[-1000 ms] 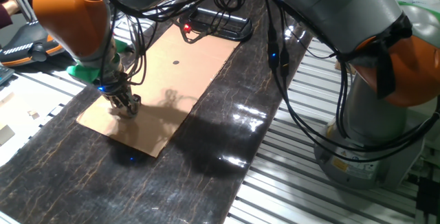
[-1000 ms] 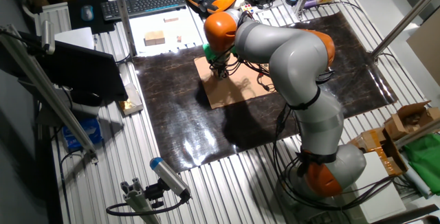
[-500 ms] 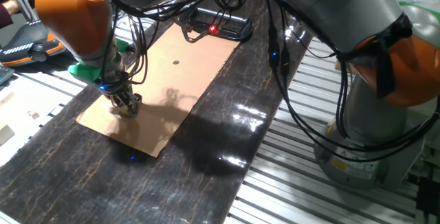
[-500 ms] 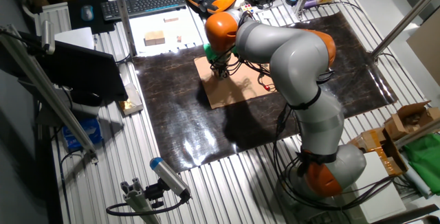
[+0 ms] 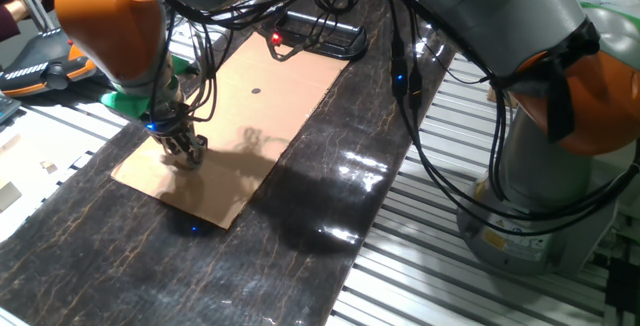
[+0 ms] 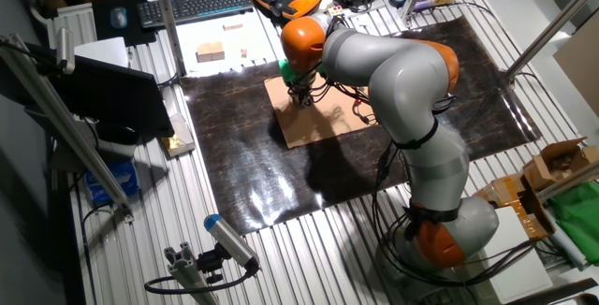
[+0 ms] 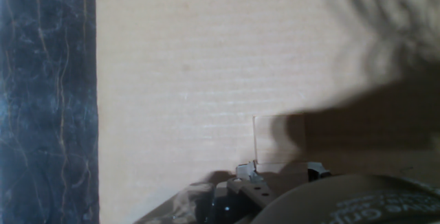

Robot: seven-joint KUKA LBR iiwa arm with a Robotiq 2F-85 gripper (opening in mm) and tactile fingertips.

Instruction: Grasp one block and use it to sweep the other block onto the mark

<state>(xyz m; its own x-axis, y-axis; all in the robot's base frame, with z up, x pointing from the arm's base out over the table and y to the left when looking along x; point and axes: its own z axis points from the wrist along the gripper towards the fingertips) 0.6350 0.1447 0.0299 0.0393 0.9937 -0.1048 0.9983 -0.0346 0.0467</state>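
Observation:
My gripper [image 5: 186, 154] is low over the near left part of the tan cardboard sheet [image 5: 262, 126]; it also shows in the other fixed view [image 6: 299, 98]. In the hand view a pale tan block [image 7: 278, 140] sits between the two fingertips [image 7: 246, 172], and the jaws look closed on its sides. The mark [image 5: 256, 92] is a small dark dot further up the cardboard, well away from the gripper. Another tan block shows beyond the mat, near the keyboard; the arm hides part of the sheet.
The cardboard lies on a dark marbled mat [image 5: 330, 216] over a slatted metal table. A black device with a red light [image 5: 315, 34] and cables lie beyond the sheet's far end. A green piece [image 5: 125, 101] sits on the robot's wrist, just above the gripper. The robot's base [image 5: 540, 196] stands at the right.
The arm's orange joint and the gripper have shifted slightly to the right along the cardboard. The jaws stand as before.

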